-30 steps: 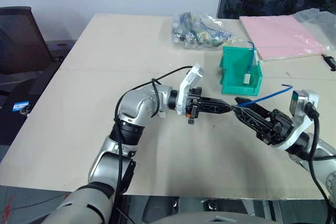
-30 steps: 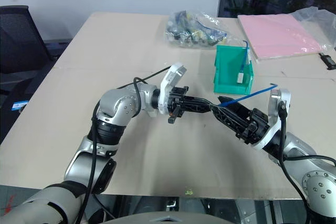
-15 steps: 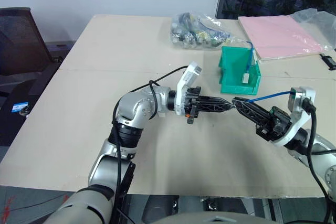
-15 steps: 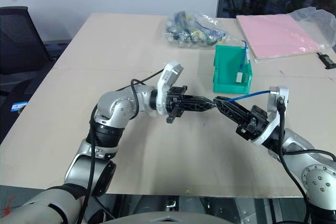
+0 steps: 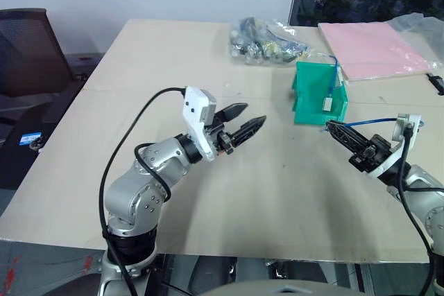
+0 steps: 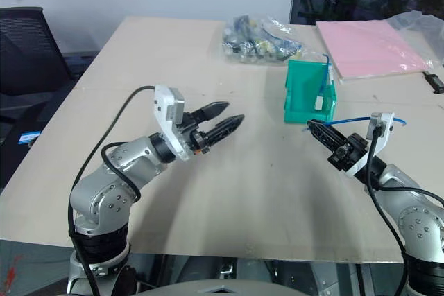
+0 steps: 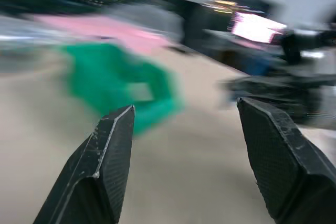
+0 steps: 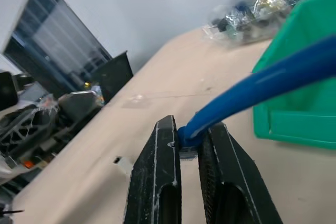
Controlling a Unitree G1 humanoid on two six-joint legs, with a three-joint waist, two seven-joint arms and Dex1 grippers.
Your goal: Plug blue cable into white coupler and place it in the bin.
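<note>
The table (image 5: 139,81) has a light beige top with a seam running across it from side to side. A teal-green bin (image 5: 316,98) stands on the top toward the right edge, with its tall wall facing the far edge. A clear plastic bag of parts (image 5: 267,41) lies near the far edge, behind the bin. A pink sheet (image 5: 374,46) lies flat at the far right corner, partly under a clear plastic wrap (image 5: 420,24). A small dark object (image 5: 437,81) rests at the right edge.

Left end effector (image 5: 248,120) now open, withdrawn
</note>
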